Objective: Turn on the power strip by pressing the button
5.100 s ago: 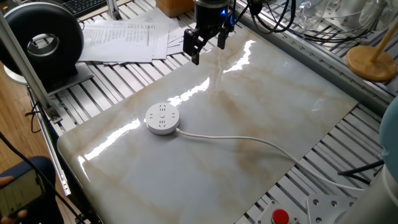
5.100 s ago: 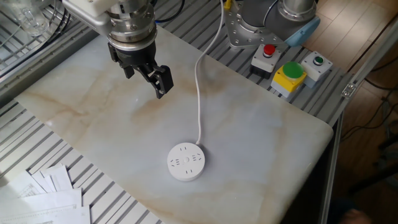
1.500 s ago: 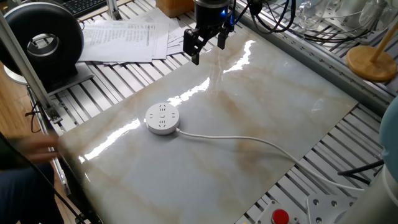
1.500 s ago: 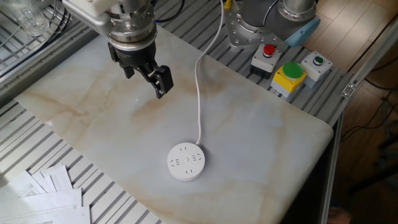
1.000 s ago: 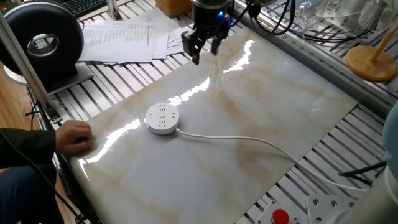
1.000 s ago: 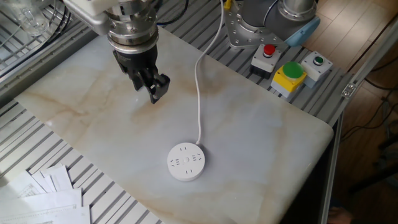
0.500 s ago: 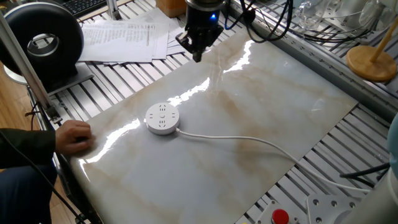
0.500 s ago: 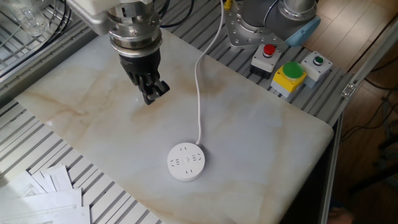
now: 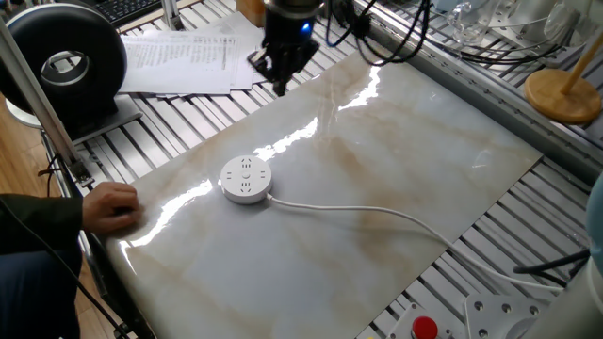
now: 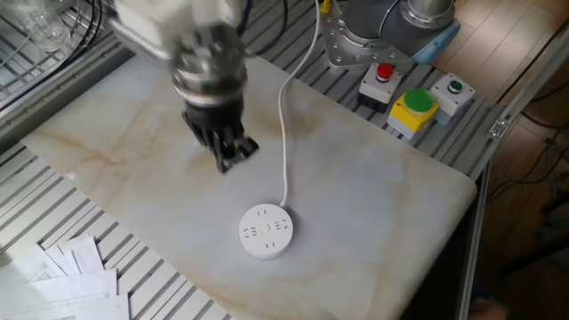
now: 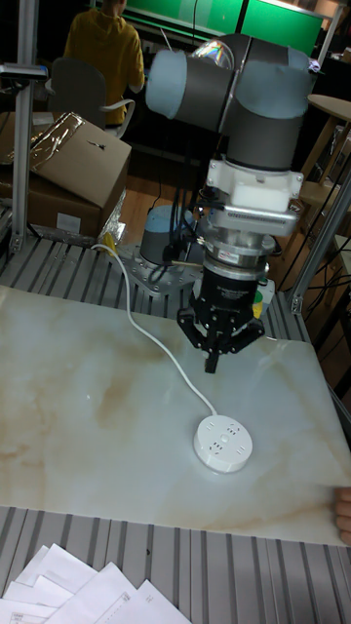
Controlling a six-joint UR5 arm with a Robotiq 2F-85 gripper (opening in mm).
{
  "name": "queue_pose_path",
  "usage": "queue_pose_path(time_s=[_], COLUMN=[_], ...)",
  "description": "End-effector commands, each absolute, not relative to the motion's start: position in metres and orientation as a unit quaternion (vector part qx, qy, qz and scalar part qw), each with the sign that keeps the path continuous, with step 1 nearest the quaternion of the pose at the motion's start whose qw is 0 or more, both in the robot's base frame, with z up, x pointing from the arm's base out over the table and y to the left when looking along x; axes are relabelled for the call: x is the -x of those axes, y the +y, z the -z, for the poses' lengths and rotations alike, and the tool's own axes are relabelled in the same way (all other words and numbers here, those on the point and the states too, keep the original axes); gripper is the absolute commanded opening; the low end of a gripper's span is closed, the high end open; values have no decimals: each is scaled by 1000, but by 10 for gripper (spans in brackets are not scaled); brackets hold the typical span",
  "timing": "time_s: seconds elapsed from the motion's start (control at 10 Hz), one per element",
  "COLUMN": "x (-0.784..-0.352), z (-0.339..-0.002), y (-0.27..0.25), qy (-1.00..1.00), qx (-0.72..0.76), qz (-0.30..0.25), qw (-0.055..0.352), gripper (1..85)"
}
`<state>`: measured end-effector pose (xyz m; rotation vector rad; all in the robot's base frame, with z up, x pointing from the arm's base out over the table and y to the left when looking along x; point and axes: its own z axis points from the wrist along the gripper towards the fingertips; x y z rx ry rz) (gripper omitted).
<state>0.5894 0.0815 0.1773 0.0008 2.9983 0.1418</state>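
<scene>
1. Sliding out toward the slab's edge nearest the loose papers (image 9: pixel 179 58), the gripper (image 9: pixel 279 87) in one fixed view sits further from its spot of half a second ago, and its fingers, spread wide a second and a half back, now read as one dark point with no gap between the tips. They hold and touch nothing. The power strip (image 9: pixel 247 179) lies well apart from the fingers, toward the near edge of the marble slab (image 9: pixel 396 169), unmoved; a person's hand (image 9: pixel 111 205) rests beyond it at the slab's edge

2. The other fixed view shows the gripper (image 10: pixel 228 162) blurred with motion and closer to the power strip (image 10: pixel 267 230) than before, fingers together above bare marble. The strip's cord (image 10: pixel 284 116) runs just beside the fingers

3. In the tall fixed view the gripper (image 11: pixel 211 367) hangs with tips pinched to a single point, the power strip (image 11: pixel 223 443) just past them. My judgement: closed tips make a pressing tool, and the approach to the button is under way, not finished
</scene>
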Motion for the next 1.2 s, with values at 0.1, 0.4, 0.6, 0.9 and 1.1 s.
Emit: queue_pose_path(time_s=[0.1, 0.4, 0.6, 0.9, 1.1], x=[-599, -602, -601, -597, -585], z=[-157, -148, -148, -146, -145], y=[108, 129, 130, 117, 113], qy=[994, 991, 991, 992, 991], qx=[78, 92, 102, 103, 126], qz=[-14, -42, -43, -18, -12], qw=[76, 83, 81, 72, 49], gripper=[10, 10, 10, 10, 10])
